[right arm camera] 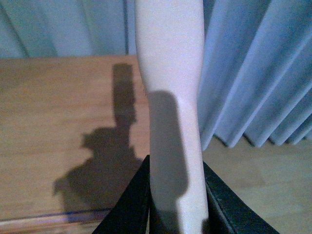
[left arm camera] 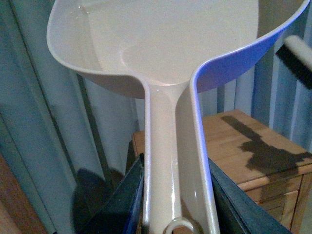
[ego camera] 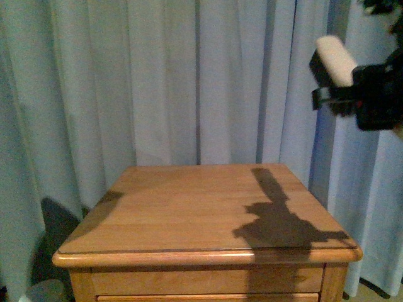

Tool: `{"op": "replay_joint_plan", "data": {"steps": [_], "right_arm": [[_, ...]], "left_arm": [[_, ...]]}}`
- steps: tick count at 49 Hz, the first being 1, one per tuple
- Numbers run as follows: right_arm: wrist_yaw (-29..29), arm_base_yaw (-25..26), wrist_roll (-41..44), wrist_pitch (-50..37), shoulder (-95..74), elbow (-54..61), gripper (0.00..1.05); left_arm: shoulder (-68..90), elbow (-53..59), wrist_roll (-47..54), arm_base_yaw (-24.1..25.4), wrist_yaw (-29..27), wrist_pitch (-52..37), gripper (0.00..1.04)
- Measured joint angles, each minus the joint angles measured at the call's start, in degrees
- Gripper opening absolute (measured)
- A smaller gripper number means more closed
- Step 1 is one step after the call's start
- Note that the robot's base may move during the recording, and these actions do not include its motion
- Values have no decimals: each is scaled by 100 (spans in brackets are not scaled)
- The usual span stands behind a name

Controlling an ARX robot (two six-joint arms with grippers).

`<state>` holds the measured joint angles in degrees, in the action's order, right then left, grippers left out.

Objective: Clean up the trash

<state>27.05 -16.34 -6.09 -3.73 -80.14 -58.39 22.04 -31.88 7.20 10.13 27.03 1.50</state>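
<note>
The left pincer (left arm camera: pixel 178 202) is closed on the handle of a beige dustpan (left arm camera: pixel 165 44). Its two dark fingers (left arm camera: pixel 127 200) press against either side of the handle, and the pan's wide scoop is held up in front of the curtain (ego camera: pixel 157 82).

The right pincer (right arm camera: pixel 176 207) is clamped just as tightly on the pale handle of a brush (right arm camera: pixel 170 73), with a finger on each side and no gap showing. In the front view the brush (ego camera: pixel 335 60) is held high, above and to the right of the wooden counter (ego camera: pixel 189 207), touching nothing. The left wrist view catches its dark bristles at the edge of the picture.

The arm throws a dark shadow (ego camera: pixel 277 220) on the counter's right half. The trash shows in none of the three views, so I cannot tell where it lies.
</note>
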Motion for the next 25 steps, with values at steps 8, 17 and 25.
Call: {"op": "replay_joint_plan", "data": {"steps": [8,17,25], "right_arm": [[640,-87,525,-457,1231,833,21],[1421,-710,1147,-800,2841,1801,21],[2450,-1565,1637,-909,4019,2470,21]], "left_arm": [[0,0,0,0,0,0,29],[0,0,0,0,0,0,29],[0,0,2,0,0,0,29]]}}
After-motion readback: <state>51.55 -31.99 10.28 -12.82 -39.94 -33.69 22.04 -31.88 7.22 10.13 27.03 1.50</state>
